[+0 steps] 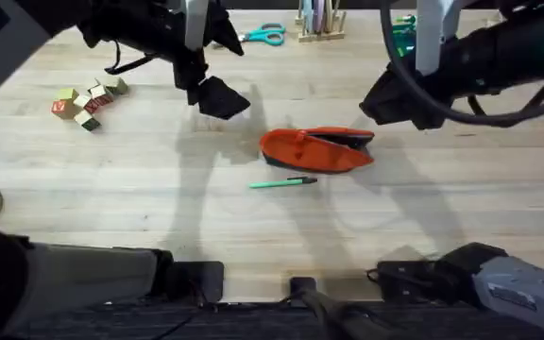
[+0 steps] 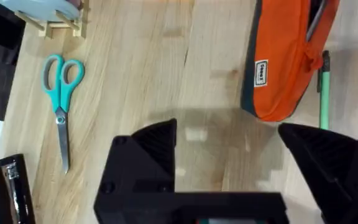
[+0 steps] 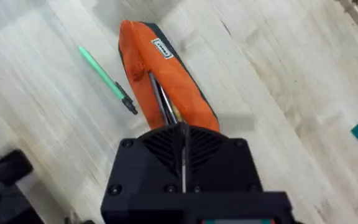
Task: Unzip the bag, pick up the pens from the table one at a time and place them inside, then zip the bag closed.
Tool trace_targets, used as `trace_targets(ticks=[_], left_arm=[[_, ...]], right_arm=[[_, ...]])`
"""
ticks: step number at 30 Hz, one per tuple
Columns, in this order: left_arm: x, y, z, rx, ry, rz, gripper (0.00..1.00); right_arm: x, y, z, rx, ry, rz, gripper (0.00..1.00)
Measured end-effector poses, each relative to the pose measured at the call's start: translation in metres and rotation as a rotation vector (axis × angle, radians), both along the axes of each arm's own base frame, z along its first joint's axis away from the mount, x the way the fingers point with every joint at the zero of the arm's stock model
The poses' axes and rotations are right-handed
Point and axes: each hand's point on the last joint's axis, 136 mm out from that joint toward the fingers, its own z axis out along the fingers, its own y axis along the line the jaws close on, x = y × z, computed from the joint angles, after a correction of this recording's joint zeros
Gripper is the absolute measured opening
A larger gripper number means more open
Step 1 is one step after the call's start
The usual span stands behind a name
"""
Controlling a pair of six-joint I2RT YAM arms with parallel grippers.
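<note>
The elongated orange fabric pouch [image 1: 315, 149] lies mid-surface on the pale wooden plank surface [image 1: 159, 208], its zipper apparently parted, with the slim light-green pen [image 1: 283, 183] just beside it; the left end effector [image 2: 229, 146] hovers empty with fingers spread wide, while the right end effector [image 3: 183, 140] has its fingers pressed together on nothing (above the pouch's end); next, I judge, descend onto the pouch's right end.

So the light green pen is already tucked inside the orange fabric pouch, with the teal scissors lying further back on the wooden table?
Not quite: the light green pen lies on the wooden table beside the orange fabric pouch, as the overhead view shows. The teal scissors do lie further back.
</note>
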Motion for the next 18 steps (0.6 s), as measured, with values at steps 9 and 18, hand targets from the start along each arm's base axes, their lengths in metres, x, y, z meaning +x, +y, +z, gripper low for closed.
trace_targets(ticks=[9,18], left_arm=[[-0.004,0.0,-0.001,0.001,0.02,0.0,0.993],[-0.004,0.0,-0.002,0.001,0.022,0.0,0.993]], right_arm=[[-0.007,0.017,-0.05,-0.002,0.187,0.12,0.032],[-0.006,0.023,-0.078,-0.013,0.265,0.178,0.032]])
